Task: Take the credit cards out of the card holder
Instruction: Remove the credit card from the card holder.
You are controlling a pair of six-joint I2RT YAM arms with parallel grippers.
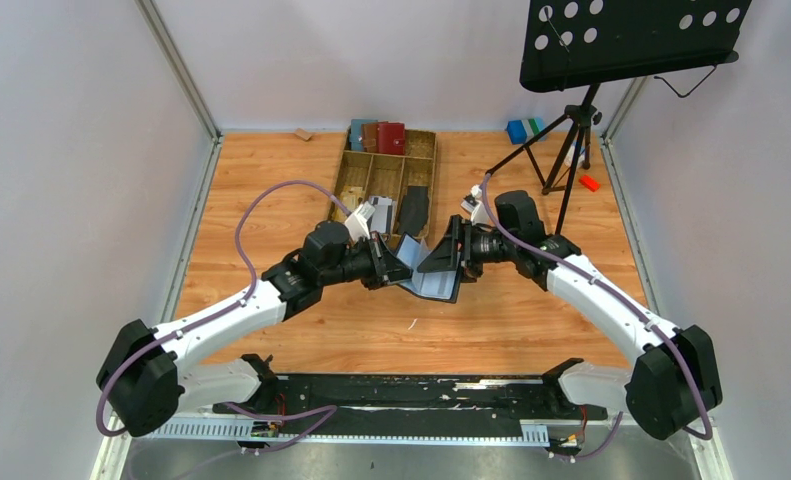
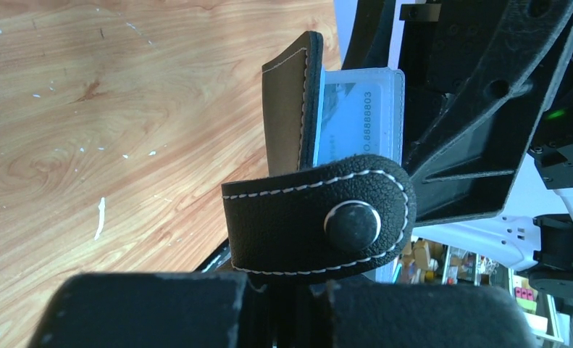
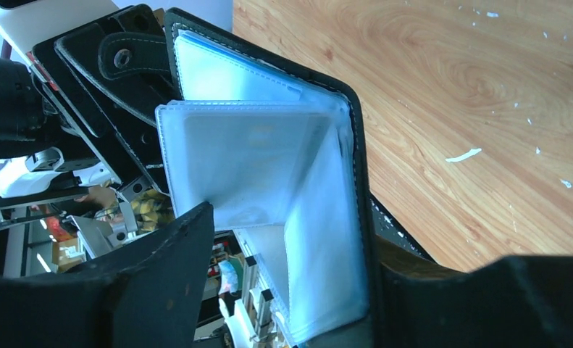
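Observation:
The black card holder point(image 1: 427, 268) hangs open above the middle of the table, between both arms. My left gripper point(image 1: 396, 270) is shut on one cover's edge, just below the closure tab point(image 2: 319, 221) with its snap. A whitish credit card point(image 2: 359, 116) with printed digits shows inside a clear sleeve behind that cover point(image 2: 290, 109). My right gripper point(image 1: 448, 262) stands open from the other side. The grey-blue sleeve pages point(image 3: 261, 159) fan out between its fingers point(image 3: 138, 290), and the other cover point(image 3: 359, 181) lies along the right finger. Cards in these pages show only faintly.
A wooden divider tray point(image 1: 356, 175) at the back holds blue, brown and red wallets point(image 1: 379, 135) and a long black flat piece point(image 1: 414, 207). A music stand's tripod point(image 1: 571, 140), a blue box point(image 1: 519, 130) and a small red item point(image 1: 589, 182) stand back right.

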